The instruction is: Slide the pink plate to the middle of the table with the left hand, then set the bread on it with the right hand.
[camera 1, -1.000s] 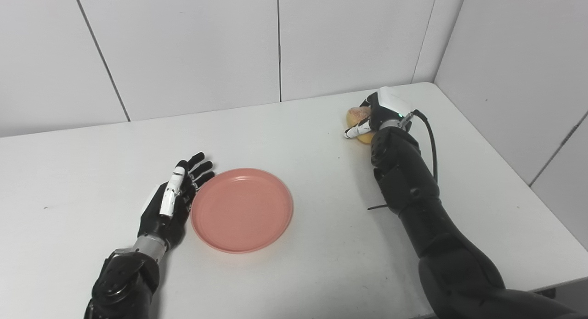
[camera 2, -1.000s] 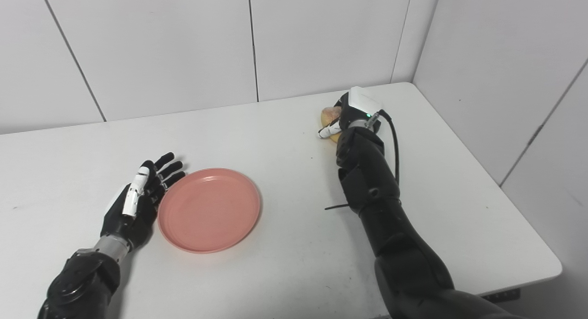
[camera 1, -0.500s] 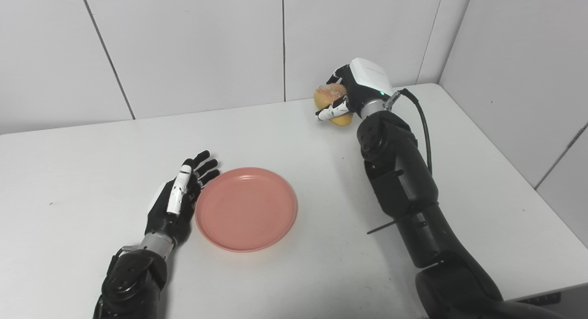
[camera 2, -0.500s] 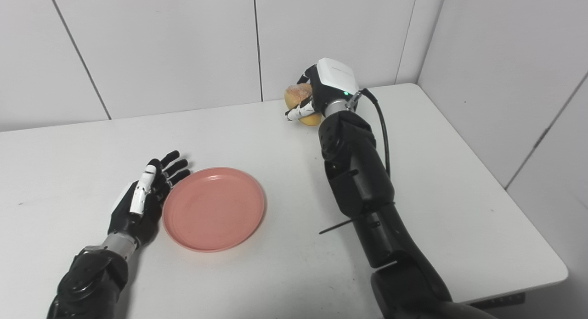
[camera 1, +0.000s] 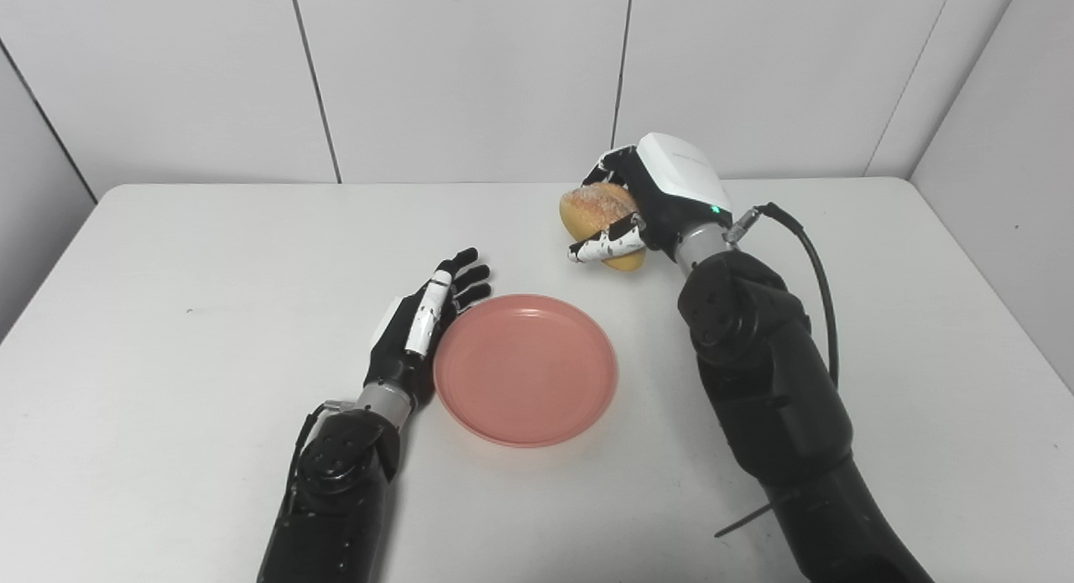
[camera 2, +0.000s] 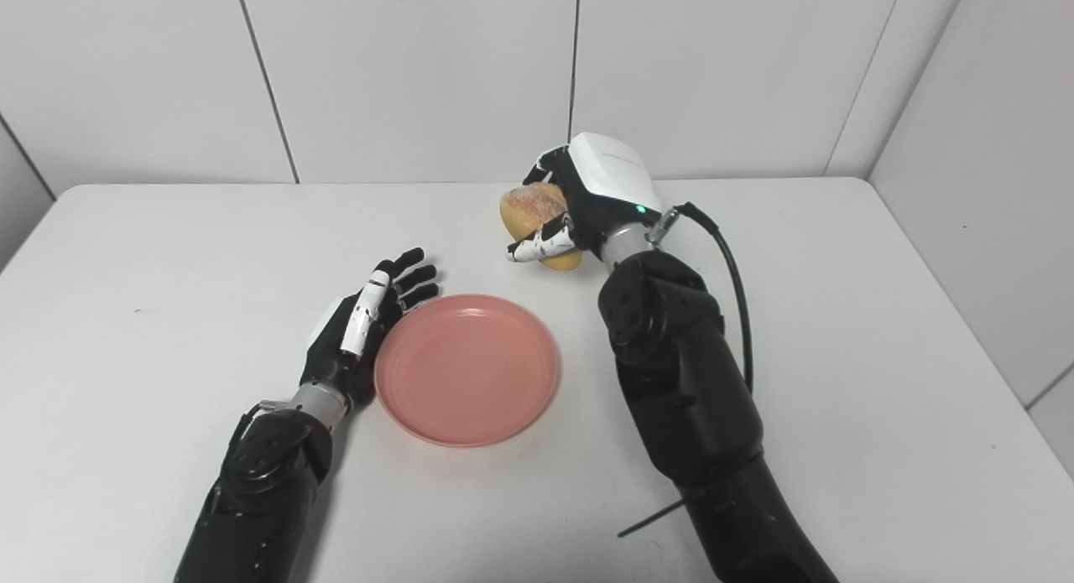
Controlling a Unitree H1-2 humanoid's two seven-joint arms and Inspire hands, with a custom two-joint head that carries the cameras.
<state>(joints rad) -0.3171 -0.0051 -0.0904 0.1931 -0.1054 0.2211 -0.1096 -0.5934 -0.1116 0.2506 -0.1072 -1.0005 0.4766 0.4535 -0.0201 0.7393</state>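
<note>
We hold the bread (camera 1: 597, 222) clamped in our right hand (camera 1: 654, 201), raised above the table (camera 1: 168, 273) beyond the plate (camera 1: 526, 369). Our left hand (camera 1: 419, 331) lies flat against the plate's left rim, fingers spread, holding nothing.

One pink plate (camera 1: 525, 370) lies on the white surface (camera 1: 168, 314). There is one bread roll (camera 1: 601, 225). Two robot hands show: the left hand (camera 1: 418, 335) and the right hand (camera 1: 663, 201).
</note>
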